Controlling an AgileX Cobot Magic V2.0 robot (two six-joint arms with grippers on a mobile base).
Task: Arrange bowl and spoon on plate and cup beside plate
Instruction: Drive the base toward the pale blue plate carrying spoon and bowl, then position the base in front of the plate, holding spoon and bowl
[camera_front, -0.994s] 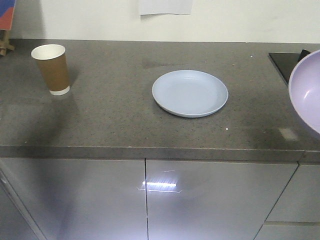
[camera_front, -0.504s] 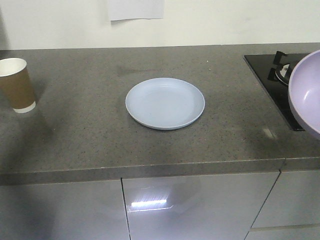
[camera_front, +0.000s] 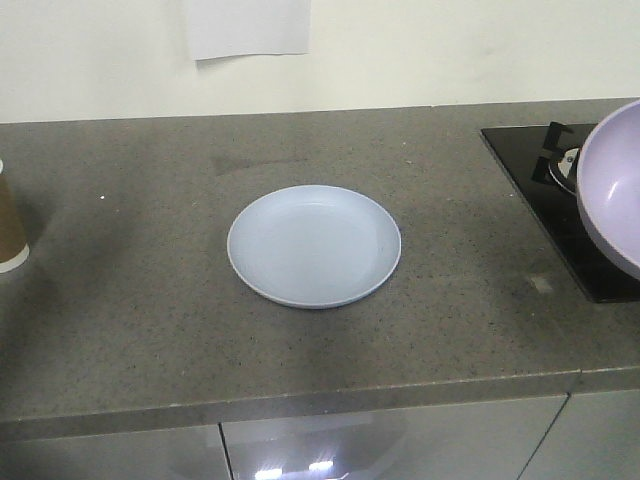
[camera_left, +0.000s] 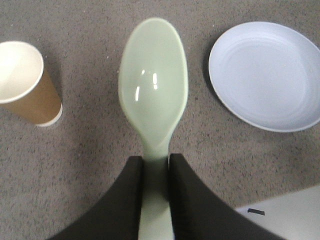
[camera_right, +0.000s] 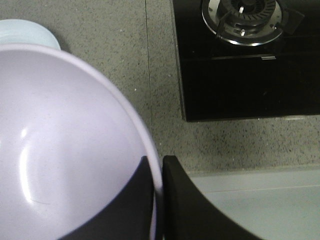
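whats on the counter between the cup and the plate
Nothing, just bare countertop between the cup and the plate, clearest in the front view.

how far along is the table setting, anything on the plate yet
Done: nothing yet; the plate sits bare on the counter. In hand: the left gripper is shut on the spoon handle, and the right gripper pinches the rim of the bowl, both held above the counter. Left: set the bowl and spoon on the plate, then bring the cup, standing apart from the plate, beside it.
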